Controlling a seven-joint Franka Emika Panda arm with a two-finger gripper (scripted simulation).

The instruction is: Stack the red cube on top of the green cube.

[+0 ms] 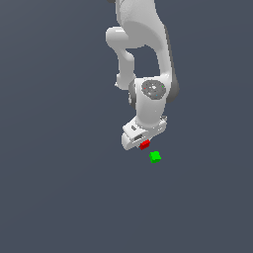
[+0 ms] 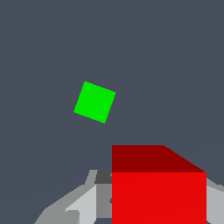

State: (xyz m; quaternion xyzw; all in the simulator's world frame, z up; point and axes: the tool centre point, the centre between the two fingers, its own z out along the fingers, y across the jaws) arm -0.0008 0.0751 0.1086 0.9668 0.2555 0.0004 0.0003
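Red cube: tiny, bright red, flat plain faces, sharp edges, no texture. I see it pinched btwn the fingers, gripper closed on it. Wrist view: top face darker red, front brighter. Green cube same size, matte flat green, sits on plain grey floor, just beside red, not touching.

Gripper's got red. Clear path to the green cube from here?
Probably yes. The gripper holds the red cube, and the green cube sits close by with only bare floor around it. In the wrist view nothing lies between red and green.
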